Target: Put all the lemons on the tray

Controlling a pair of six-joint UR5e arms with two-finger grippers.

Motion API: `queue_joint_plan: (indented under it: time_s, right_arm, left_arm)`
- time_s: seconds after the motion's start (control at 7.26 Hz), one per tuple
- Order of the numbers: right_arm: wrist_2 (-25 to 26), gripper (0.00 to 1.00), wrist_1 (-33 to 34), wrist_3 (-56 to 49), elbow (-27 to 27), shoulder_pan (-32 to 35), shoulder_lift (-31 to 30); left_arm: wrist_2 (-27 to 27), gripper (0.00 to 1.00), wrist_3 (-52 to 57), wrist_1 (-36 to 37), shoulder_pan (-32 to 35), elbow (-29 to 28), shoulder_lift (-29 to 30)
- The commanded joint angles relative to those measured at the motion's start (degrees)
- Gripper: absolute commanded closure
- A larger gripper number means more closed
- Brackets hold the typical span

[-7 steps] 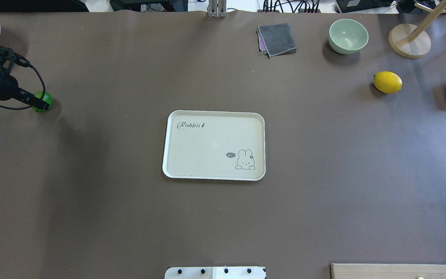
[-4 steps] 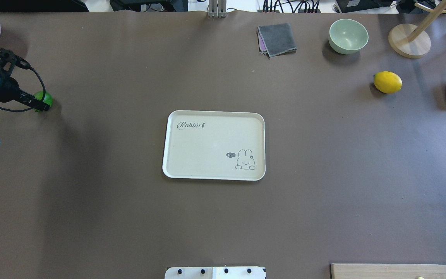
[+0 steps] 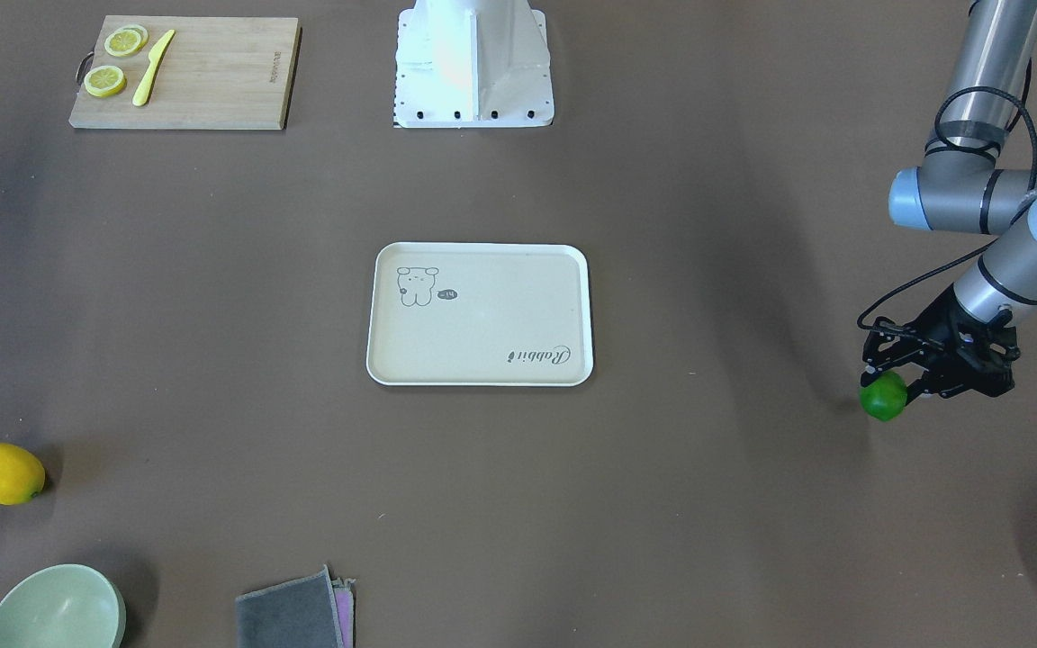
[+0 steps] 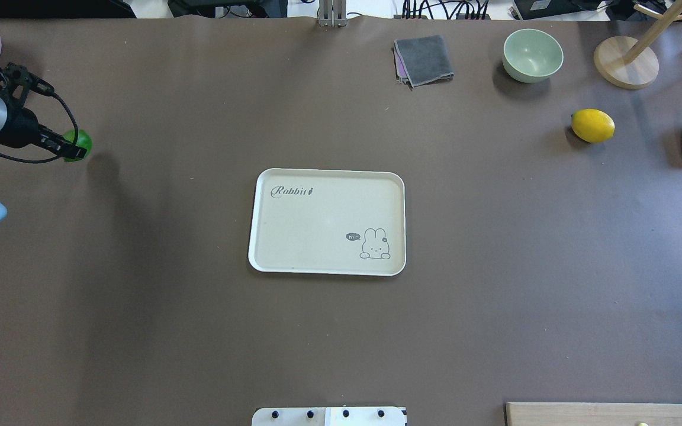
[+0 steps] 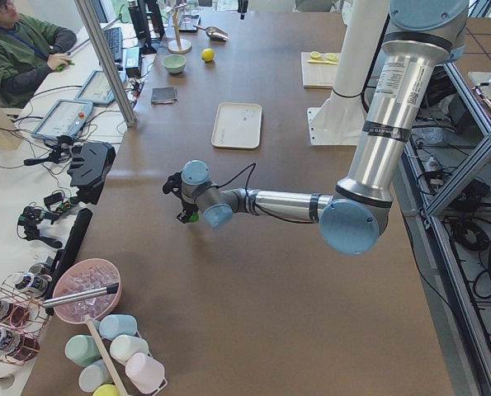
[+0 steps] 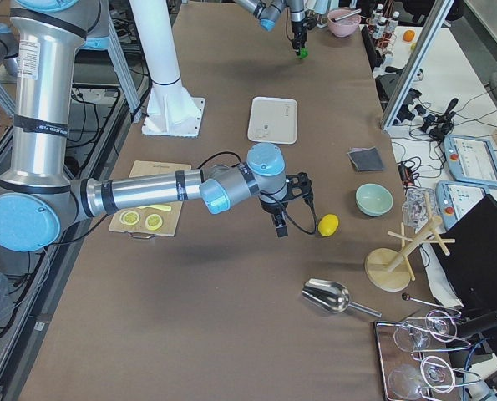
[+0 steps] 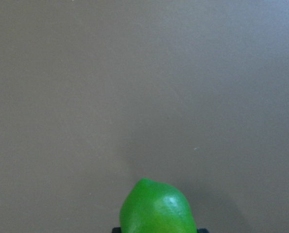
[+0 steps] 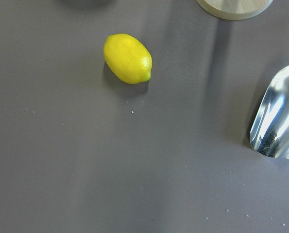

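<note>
Left gripper point(image 3: 894, 382): fingers closed around the green lemon point(image 3: 883, 397), near the table's left end.
Green lemon: seems lifted clear of the table point(image 4: 199, 331), with its shadow offset from it, though the gap is hard to judge.
Right gripper point(image 6: 302, 188): hovers near the yellow lemon point(image 4: 592, 125); how wide it stands cannot be told.
Yellow lemon: lies on the table near the green bowl point(image 4: 532, 54), well apart from the tray point(image 4: 317, 219).
Tray: mid-table, between the two lemons.

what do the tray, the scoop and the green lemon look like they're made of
The tray: likely matte plastic or melamine; flat cream surface, printed drawing, no glare. The scoop: polished metal; mirror-like reflections. The green lemon: glossy, evenly coloured skin with a sharp highlight; possibly plastic, but real fruit cannot be ruled out.
</note>
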State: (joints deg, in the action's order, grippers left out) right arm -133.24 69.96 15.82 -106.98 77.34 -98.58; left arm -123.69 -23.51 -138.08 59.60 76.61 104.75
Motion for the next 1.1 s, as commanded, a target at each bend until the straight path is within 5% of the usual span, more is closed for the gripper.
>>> queue_joint_plan:
  time_s: [0.0, 0.28, 0.69, 0.96]
  right_arm:
    - [0.0, 0.00, 0.0, 0.0, 0.0, 0.0, 0.0]
    - [0.0, 0.00, 0.0, 0.0, 0.0, 0.0, 0.0]
    - [-0.1, 0.00, 0.0, 0.0, 0.0, 0.0, 0.0]
    - [-0.1, 0.00, 0.0, 0.0, 0.0, 0.0, 0.0]
  left_arm:
    - [-0.1, 1.00, -15.8, -5.3, -0.3, 4.5, 1.9]
    - [0.8, 1.00, -29.5, -13.2, -8.6, 4.3, 5.3]
    - [21.4, 1.00, -42.6, -12.7, -24.8, 4.4, 14.6]
    - [24.6, 1.00, -44.5, -12.5, -27.5, 4.4, 16.2]
